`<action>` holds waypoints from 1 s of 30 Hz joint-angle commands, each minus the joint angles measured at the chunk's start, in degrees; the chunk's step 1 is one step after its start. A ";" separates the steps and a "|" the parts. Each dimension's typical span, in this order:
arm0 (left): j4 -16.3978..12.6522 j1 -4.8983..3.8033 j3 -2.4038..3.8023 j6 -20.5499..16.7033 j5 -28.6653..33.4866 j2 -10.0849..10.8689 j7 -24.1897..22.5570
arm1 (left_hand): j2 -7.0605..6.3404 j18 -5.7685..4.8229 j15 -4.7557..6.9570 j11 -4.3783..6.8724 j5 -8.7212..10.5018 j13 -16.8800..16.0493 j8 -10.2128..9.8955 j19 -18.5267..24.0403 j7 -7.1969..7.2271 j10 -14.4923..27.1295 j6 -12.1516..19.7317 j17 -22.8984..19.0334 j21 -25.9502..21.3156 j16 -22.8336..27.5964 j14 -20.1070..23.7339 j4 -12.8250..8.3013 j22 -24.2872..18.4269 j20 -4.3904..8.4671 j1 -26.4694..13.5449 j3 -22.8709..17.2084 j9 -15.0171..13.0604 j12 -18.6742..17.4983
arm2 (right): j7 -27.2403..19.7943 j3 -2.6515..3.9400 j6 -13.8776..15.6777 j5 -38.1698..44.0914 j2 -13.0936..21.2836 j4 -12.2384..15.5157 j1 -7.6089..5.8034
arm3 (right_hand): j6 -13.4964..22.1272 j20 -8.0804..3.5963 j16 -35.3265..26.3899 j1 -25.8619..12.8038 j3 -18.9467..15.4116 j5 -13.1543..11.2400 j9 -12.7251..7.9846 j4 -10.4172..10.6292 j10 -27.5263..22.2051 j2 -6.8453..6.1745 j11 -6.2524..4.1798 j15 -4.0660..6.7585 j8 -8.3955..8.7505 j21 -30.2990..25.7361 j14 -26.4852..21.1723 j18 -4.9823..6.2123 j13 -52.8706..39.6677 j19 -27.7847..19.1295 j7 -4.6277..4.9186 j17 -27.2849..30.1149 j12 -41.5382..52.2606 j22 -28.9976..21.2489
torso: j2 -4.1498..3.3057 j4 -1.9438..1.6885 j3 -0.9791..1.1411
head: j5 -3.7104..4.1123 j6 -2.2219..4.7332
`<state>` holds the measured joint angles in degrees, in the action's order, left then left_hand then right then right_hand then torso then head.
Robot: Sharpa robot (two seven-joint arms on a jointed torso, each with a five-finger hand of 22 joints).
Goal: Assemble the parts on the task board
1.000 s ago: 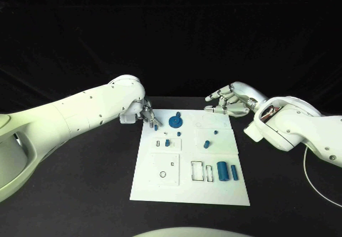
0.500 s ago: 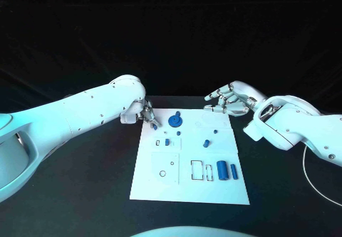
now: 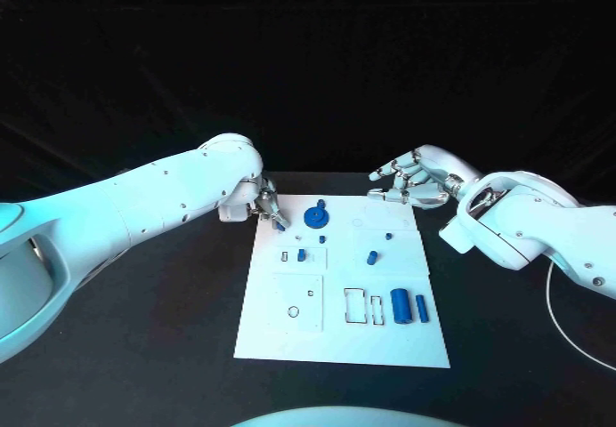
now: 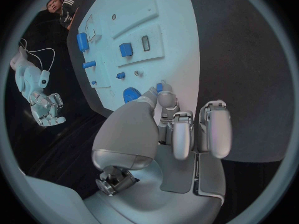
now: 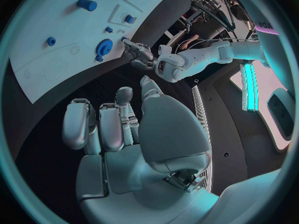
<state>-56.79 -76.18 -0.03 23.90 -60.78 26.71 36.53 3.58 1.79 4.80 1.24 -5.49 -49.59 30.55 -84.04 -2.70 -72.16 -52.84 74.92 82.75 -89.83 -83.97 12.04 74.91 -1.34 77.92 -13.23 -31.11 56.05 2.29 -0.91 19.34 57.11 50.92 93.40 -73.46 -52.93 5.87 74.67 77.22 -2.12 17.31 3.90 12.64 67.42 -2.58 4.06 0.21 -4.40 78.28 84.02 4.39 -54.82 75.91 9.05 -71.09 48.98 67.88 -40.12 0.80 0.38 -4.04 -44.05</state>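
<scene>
Our left hand point(image 3: 263, 206) pinches a small blue part point(image 3: 279, 226) at its fingertips over the task board's point(image 3: 340, 347) far corner; the gear point(image 3: 317, 216) sits just to the right. We judge it needs seating next. Our right hand point(image 3: 409, 181) hovers beyond, fingers apart, empty.

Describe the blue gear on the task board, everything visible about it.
The blue gear is a round, toothed wheel with a raised hub, plastic-looking, lying flat near the far left corner of the white task board. A small blue part sits apart just in front of it. The left robot hand hovers beside it holding a small blue piece; another touches the gear's far edge.
</scene>
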 commanded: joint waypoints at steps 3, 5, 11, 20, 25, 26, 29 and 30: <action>-0.56 -0.01 -0.07 -1.28 2.98 0.54 -1.85 | -3.81 0.22 -0.22 -0.05 -0.90 0.32 0.70 -2.46 -0.35 -0.44 -0.27 15.08 0.39 -0.17 -6.03 -8.22 7.82 -0.35 -3.16 -14.73 -0.23 -0.07 | -0.20 0.00 -0.90 0.33 -0.03 0.03 0.04 | -0.24 0.01 -0.34 0.14 -0.46 0.29 0.08 0.04 -0.40 0.56 -0.06 0.16 -0.24 -0.36 1.58 0.62 -0.04 -0.30 0.01 0.00 0.43 -0.08 | 0.07 -0.02 0.04 | -0.18 -0.01; -1.32 -0.01 -0.09 -2.42 3.91 1.22 -2.25 | -5.31 0.09 -0.23 -0.06 -2.45 -0.12 1.03 -2.71 -0.38 -1.01 -0.56 15.08 0.91 -0.17 -6.03 -9.02 8.42 -0.27 -4.20 -17.07 -0.39 0.48 | -0.20 0.00 -0.89 0.33 -0.01 0.04 0.04 | -0.24 0.01 -0.34 0.14 -0.46 0.29 0.08 0.04 -0.40 0.56 -0.06 0.16 -0.24 -0.36 1.58 0.62 -0.04 -0.30 0.01 0.00 0.43 -0.08 | 0.07 -0.03 0.04 | -0.18 0.00; -6.34 0.01 -0.20 -6.83 6.84 4.85 -3.42 | -8.00 -0.14 -0.03 0.24 -6.35 -1.61 1.76 -3.12 -0.08 -2.75 -1.60 15.08 1.76 -0.17 -6.03 -10.72 9.42 -0.11 -6.84 -21.62 -0.71 2.11 | -0.18 -0.01 -0.88 0.33 0.13 0.06 0.04 | -0.24 0.01 -0.34 0.14 -0.46 0.29 0.08 0.04 -0.40 0.56 -0.06 0.16 -0.24 -0.36 1.58 0.62 -0.04 -0.30 0.01 0.00 0.43 -0.08 | 0.07 -0.09 0.05 | -0.19 -0.03; -16.57 1.05 -1.19 -13.18 6.84 11.15 -5.57 | -9.63 -0.35 0.22 0.63 -9.95 -3.04 2.07 -3.50 0.30 -4.34 -2.73 15.08 2.49 -0.17 -6.03 -11.86 10.25 0.22 -8.91 -23.90 -0.78 3.45 | -0.20 -0.05 -0.89 0.27 0.25 0.03 0.05 | -0.24 0.01 -0.34 0.14 -0.46 0.29 0.08 0.04 -0.40 0.56 -0.06 0.16 -0.24 -0.36 1.58 0.62 -0.04 -0.30 0.01 0.00 0.43 -0.08 | 0.09 -0.22 -0.04 | -0.49 -0.21; -20.85 2.38 -1.42 -15.20 1.63 13.27 -6.87 | -9.96 -0.41 0.27 0.69 -10.29 -3.41 2.08 -3.61 0.37 -4.63 -2.95 15.08 2.70 -0.17 -6.03 -12.13 10.48 0.28 -9.14 -24.16 -0.77 3.76 | -0.20 -0.07 -0.92 0.26 0.26 0.02 0.07 | -0.24 0.01 -0.34 0.14 -0.46 0.29 0.08 0.04 -0.40 0.56 -0.06 0.16 -0.24 -0.36 1.58 0.62 -0.04 -0.30 0.01 0.00 0.43 -0.08 | 0.14 -0.21 -0.09 | -0.86 -0.25; -21.19 2.57 -1.45 -15.42 1.21 13.44 -6.94 | -9.99 -0.42 0.28 0.70 -10.31 -3.48 2.08 -3.61 0.38 -4.67 -2.97 15.08 2.71 -0.17 -6.03 -12.15 10.50 0.28 -9.16 -24.19 -0.76 3.81 | -0.20 -0.08 -0.93 0.26 0.26 0.02 0.07 | -0.24 0.01 -0.34 0.14 -0.46 0.29 0.08 0.04 -0.40 0.56 -0.06 0.16 -0.24 -0.36 1.58 0.62 -0.04 -0.30 0.01 0.00 0.43 -0.08 | 0.16 -0.23 -0.11 | -0.87 -0.28; -21.87 3.04 -1.51 -15.61 0.44 13.78 -6.94 | -9.99 -0.42 0.28 0.70 -10.31 -3.48 2.08 -3.61 0.38 -4.67 -2.97 15.08 2.71 -0.17 -6.03 -12.15 10.50 0.28 -9.16 -24.19 -0.76 3.81 | -0.18 -0.09 -0.95 0.26 0.27 0.00 0.08 | -0.24 0.01 -0.34 0.14 -0.46 0.29 0.08 0.04 -0.40 0.56 -0.06 0.16 -0.24 -0.36 1.58 0.62 -0.04 -0.30 0.01 0.00 0.43 -0.08 | 0.14 -0.22 -0.15 | -0.87 -0.31; -22.04 3.16 -1.53 -15.61 0.29 13.88 -6.90 | -10.01 -0.42 0.28 0.71 -10.33 -3.54 2.08 -3.61 0.38 -4.71 -3.00 15.08 2.71 -0.17 -6.03 -12.17 10.50 0.29 -9.19 -24.21 -0.76 3.87 | -0.18 -0.10 -0.96 0.26 0.27 -0.01 0.08 | -0.24 0.01 -0.34 0.14 -0.46 0.29 0.08 0.04 -0.40 0.56 -0.06 0.16 -0.24 -0.36 1.58 0.62 -0.04 -0.30 0.01 0.00 0.43 -0.08 | 0.14 -0.22 -0.16 | -0.87 -0.31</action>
<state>-78.44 -73.12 -1.58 10.36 -57.77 40.49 31.21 -6.21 1.79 4.79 1.95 -15.57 -53.05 32.35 -84.04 -2.33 -76.58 -55.48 74.91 85.20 -89.83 -83.97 8.62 74.95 -1.34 68.73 -28.38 -31.85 59.60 2.32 -1.00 19.08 57.10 51.20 93.40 -73.42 -52.93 5.86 74.67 77.22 -2.12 17.30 3.90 12.64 67.42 -2.58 4.06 0.21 -4.40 78.28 84.02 4.39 -54.82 75.91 9.06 -71.08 49.21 67.88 -39.98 0.57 0.25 -4.89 -44.32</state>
